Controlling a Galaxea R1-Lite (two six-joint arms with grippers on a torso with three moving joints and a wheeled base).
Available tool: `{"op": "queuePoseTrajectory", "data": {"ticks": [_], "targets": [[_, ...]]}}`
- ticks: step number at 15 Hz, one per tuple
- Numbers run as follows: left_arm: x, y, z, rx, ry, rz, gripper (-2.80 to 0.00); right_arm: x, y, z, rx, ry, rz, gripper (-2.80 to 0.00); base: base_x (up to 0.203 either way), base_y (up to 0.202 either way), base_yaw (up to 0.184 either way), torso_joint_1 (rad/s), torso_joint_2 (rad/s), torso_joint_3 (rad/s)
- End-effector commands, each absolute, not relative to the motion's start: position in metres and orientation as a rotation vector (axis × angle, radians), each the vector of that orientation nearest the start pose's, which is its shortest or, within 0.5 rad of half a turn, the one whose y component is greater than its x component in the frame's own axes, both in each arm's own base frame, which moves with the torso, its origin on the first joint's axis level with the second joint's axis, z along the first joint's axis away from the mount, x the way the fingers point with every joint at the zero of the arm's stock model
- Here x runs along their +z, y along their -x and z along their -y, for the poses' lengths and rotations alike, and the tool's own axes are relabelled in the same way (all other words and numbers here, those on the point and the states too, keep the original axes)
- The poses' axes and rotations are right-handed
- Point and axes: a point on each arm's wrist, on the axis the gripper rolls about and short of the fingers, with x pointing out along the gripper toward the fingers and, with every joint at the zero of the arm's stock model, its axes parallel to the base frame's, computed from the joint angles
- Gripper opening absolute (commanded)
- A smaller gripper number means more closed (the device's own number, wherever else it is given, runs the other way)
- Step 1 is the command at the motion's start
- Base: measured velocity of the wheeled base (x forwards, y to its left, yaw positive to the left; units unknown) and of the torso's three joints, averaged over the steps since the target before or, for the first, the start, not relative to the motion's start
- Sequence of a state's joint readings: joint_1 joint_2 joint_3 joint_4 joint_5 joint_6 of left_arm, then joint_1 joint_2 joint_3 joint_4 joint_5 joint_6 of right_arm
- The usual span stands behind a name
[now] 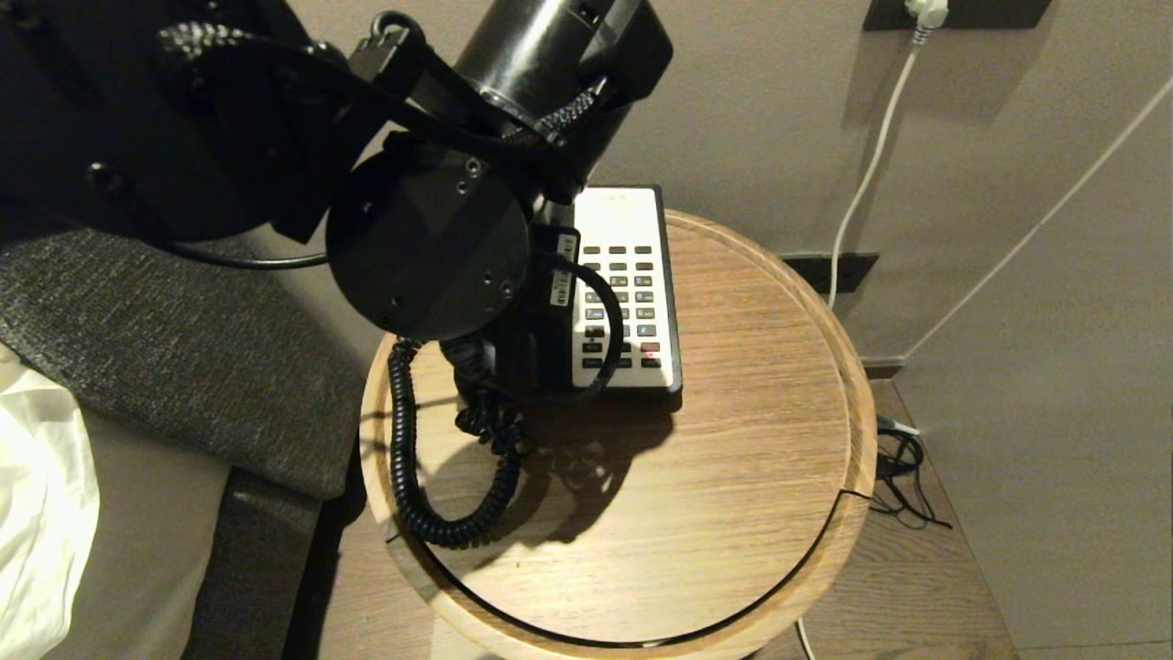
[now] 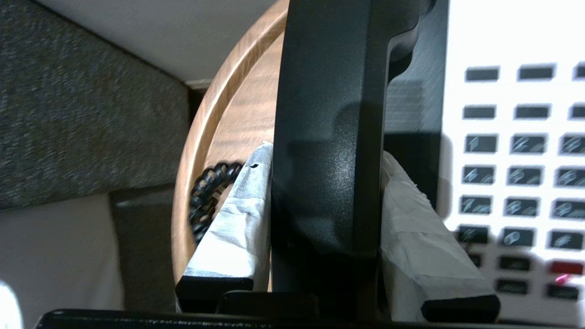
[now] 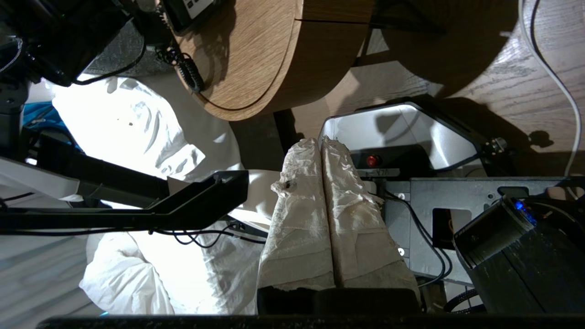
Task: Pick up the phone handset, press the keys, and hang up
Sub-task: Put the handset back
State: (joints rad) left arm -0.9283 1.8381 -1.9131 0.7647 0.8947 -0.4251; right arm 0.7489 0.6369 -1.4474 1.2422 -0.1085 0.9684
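Gripping the phone handset (image 2: 327,151): the left gripper (image 2: 327,219) has its tape-wrapped fingers (image 2: 237,219) pinching the black receiver from both sides, visible only in the left wrist view. Handset sits over the left edge of the phone base (image 2: 512,137), beside the keypad (image 2: 521,183); can't tell from that view whether it is seated in the cradle or lifted off it.

Head view: the left arm (image 1: 431,238) blocks the handset and the gripper almost completely. What it does give is layout: black-and-white phone base (image 1: 628,284) at the back of the round wooden surface (image 1: 733,458), the coiled cord (image 1: 412,458) looping down from under the arm across the front-left of the surface, touching the wood. Grey upholstered bed edge (image 1: 165,348) left of the surface, white cable (image 1: 871,165) running down the wall behind.

Right wrist view: right gripper (image 3: 322,151) out of the head view, held higher than the surface, out past its edge, fingers pressed together, holding nothing. Below it are white bedding (image 3: 151,137) and the robot's base plate (image 3: 457,205). Same view catches a bit of the cord hanging over the surface rim.
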Motion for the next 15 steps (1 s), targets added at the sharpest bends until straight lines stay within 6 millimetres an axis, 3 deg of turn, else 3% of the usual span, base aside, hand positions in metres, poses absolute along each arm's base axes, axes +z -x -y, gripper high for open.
{"op": "queuePoseTrajectory", "data": {"ticks": [1, 15], "targets": [[0.319, -0.206, 0.246, 0.060, -0.118, -0.407, -2.80, 0.312, 0.062, 0.061, 0.380, -0.747, -0.657, -2.80, 0.000, 0.000, 0.000, 0.000, 0.00, 0.000], [0.313, -0.221, 0.248, 0.091, -0.145, -0.398, -2.80, 0.302, 0.078, 0.073, 0.388, -0.768, -0.628, -2.80, 0.000, 0.000, 0.000, 0.000, 0.00, 0.000]]}}
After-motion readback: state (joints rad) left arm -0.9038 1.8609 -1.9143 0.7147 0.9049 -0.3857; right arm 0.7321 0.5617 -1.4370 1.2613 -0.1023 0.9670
